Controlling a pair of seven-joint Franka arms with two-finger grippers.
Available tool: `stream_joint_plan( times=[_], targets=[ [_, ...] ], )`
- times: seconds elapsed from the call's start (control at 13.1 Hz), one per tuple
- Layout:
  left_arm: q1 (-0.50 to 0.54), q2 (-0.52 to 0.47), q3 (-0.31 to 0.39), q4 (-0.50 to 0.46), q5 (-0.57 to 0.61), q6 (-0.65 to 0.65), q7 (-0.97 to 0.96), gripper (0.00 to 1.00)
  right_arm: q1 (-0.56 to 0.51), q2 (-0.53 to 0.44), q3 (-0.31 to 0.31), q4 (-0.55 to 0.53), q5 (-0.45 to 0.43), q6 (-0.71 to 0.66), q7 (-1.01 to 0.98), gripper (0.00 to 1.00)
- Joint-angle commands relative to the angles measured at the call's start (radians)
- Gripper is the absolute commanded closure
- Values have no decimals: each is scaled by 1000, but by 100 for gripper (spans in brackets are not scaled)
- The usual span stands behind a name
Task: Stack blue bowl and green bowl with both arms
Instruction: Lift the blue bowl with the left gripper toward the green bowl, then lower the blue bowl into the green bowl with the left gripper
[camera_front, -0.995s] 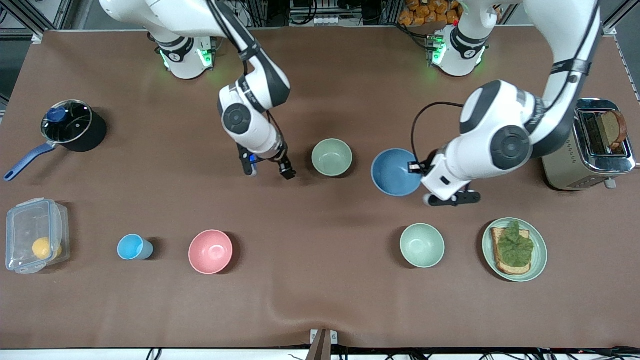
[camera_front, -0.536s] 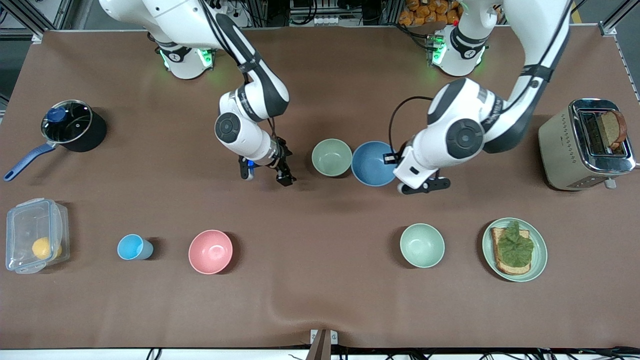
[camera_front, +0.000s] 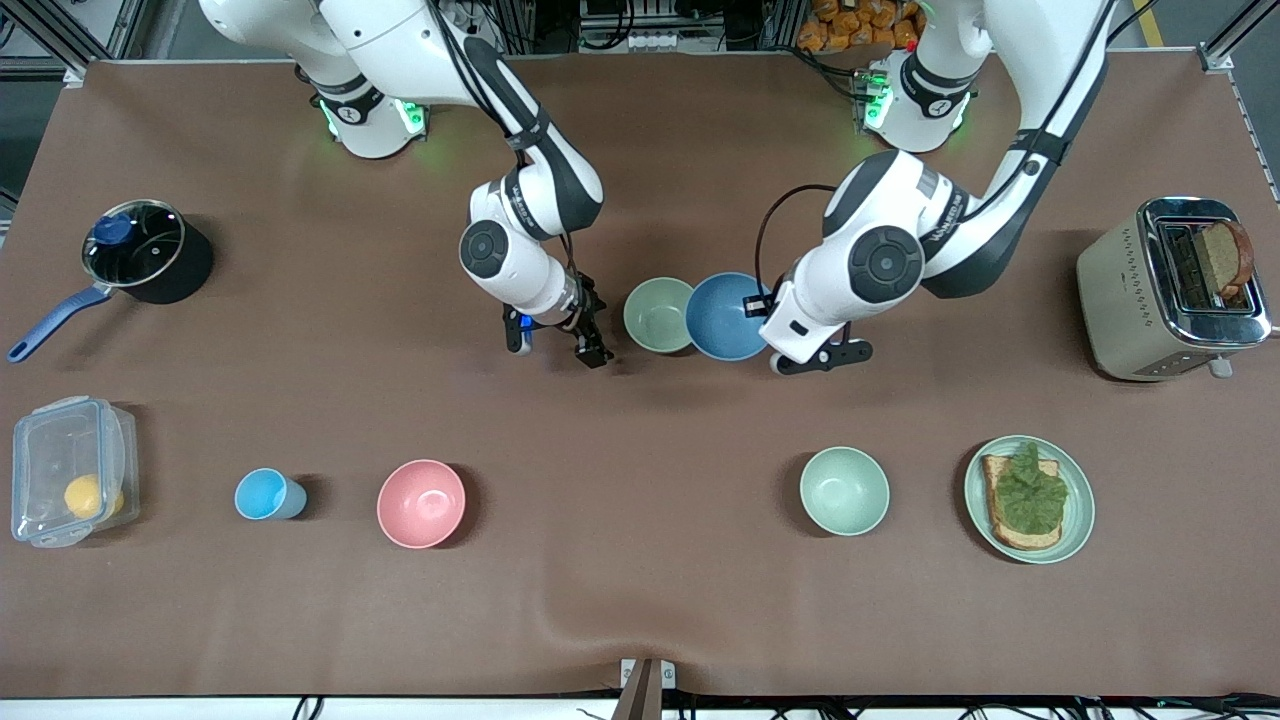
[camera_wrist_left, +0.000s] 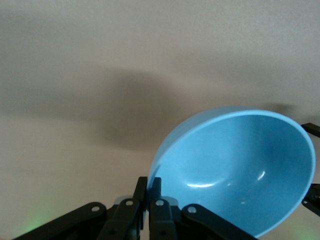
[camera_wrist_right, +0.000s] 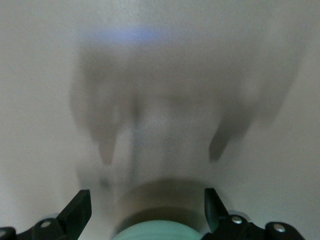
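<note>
Left gripper (camera_front: 762, 318) is clamping the matte blue bowl (camera_front: 724, 316) beside the green bowl (camera_front: 658, 314); right gripper (camera_front: 560, 345) is hanging spread over brown table (camera_front: 640, 600).

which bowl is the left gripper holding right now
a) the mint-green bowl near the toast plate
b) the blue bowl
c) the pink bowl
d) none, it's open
b: the left gripper is shut on the rim of the blue bowl, which overlaps the green bowl.

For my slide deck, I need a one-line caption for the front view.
Left gripper, shut on the blue bowl, carries it against the green bowl; open right gripper waits beside.
</note>
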Motion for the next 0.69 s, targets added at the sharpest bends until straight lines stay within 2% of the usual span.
stream_joint_plan(
  times=[0.0, 0.61],
  targets=[
    [-21, 2, -2, -54, -8, 86, -45, 100, 13, 25, 2, 23, 40, 28, -16, 0],
    [-129, 60, -2, -76, -8, 203, -174, 100, 19, 25, 2, 25, 48, 28, -16, 0]
  ],
)
